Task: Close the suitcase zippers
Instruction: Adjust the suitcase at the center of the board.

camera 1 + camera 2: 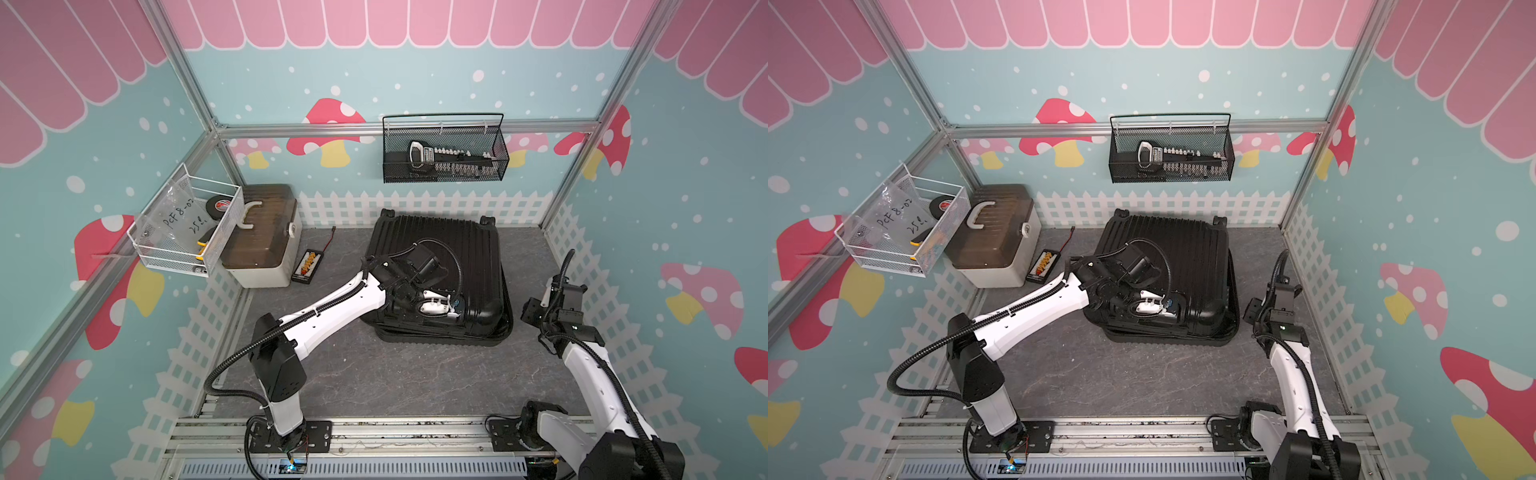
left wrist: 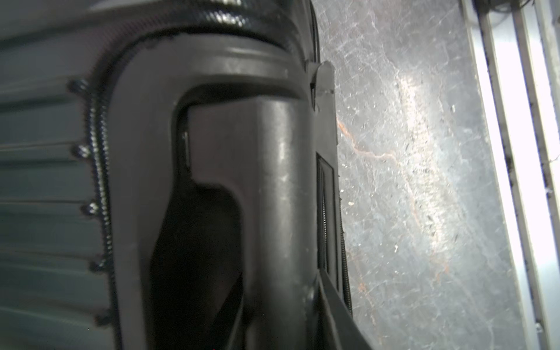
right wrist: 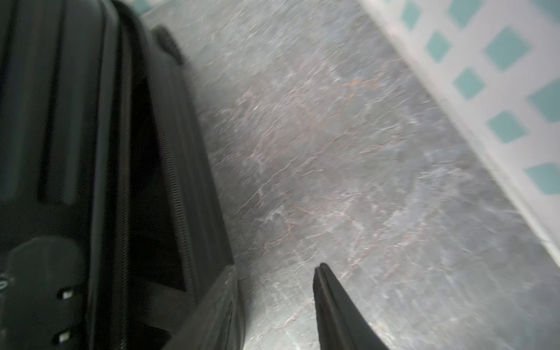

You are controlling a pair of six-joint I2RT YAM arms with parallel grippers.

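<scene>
The suitcase (image 1: 478, 257) lies flat on the grey table (image 1: 374, 374) near the back fence in both top views. Its long axis runs from the back wall toward the robot, wheels pointing at the wall and the carry handle (image 2: 272, 181) facing the robot. The upper shell sits askew on the lower one. The left gripper (image 1: 451, 309) rests on the near end by the handle; its jaws are partly open. The right gripper (image 3: 277, 269), partly open and empty, hangs just beside the case's right edge, where the zippers (image 3: 177, 188) gape apart.
</scene>
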